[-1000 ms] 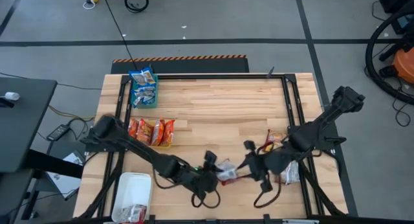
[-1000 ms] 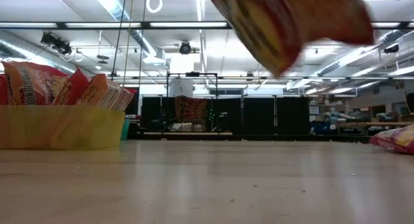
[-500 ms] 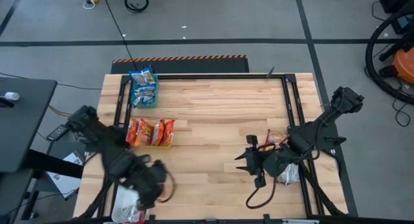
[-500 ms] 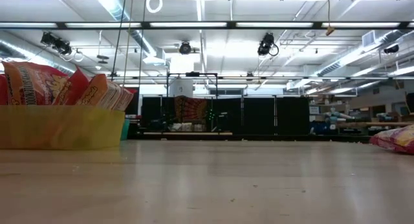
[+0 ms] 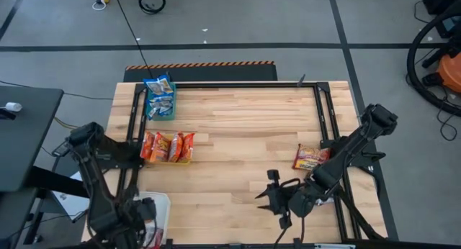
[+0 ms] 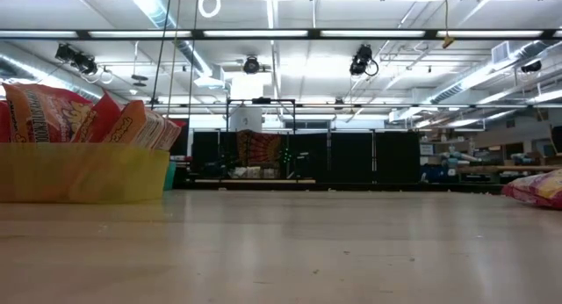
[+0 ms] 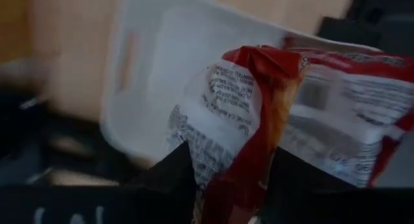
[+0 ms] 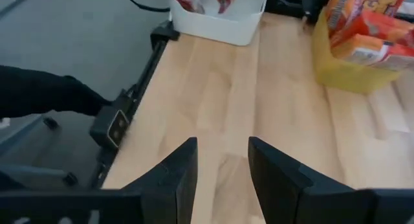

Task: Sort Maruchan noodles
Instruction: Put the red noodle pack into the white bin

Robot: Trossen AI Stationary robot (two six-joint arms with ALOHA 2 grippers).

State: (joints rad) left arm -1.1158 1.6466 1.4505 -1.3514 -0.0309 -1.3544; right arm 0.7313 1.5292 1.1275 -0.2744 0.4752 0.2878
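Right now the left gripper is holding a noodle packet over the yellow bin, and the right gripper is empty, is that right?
Not quite. The left gripper holds the noodle packet over the white bin, not the yellow one; the left wrist view shows it. The yellow bin sits farther up the table in the high view. The right gripper is empty, as you said.

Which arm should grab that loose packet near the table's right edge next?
Right. The right gripper is open and empty, near the loose packet. The left gripper is over the white bin, shut on a silver-red packet.
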